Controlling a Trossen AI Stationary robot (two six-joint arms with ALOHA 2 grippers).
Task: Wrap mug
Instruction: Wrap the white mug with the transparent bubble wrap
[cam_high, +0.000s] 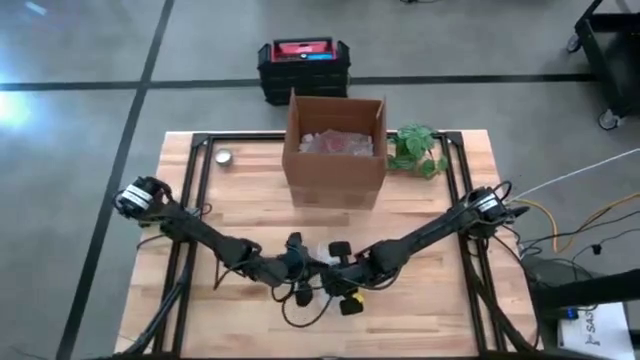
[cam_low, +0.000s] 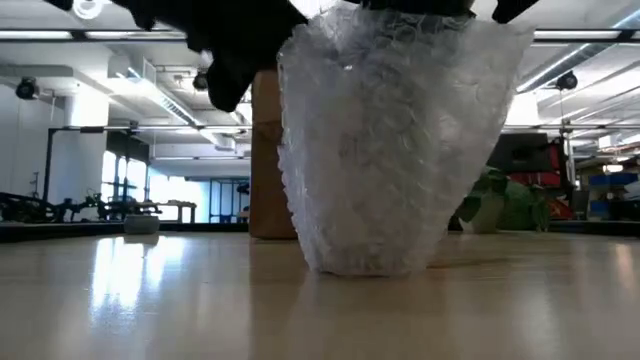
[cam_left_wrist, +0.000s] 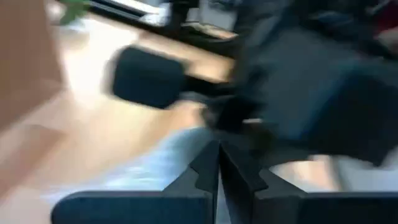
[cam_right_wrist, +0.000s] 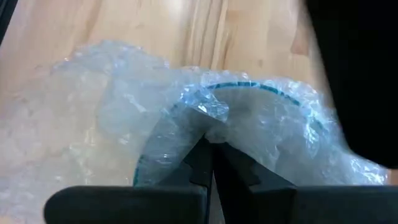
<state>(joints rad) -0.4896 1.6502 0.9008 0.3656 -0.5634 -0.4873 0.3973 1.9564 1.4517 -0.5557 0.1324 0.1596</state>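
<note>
Bubble wrap (cam_low: 400, 140) is cloaking the mug (cam_right_wrist: 249, 118) at lower centre of the high view | left gripper (cam_left_wrist: 217, 163) and right gripper (cam_right_wrist: 211, 155) are both pinching film — fingertips closed | risk: wrap springing open if either pinch slips.

- A workshop or lab hall: grey concrete floor (cam_high: 80, 60) marked with dark lines.
- Ceiling strip lights (cam_low: 95, 35) and distant equipment racks.
- Wooden worktable (cam_high: 250, 210); black toolbox (cam_high: 303, 65) on the floor beyond.
</note>
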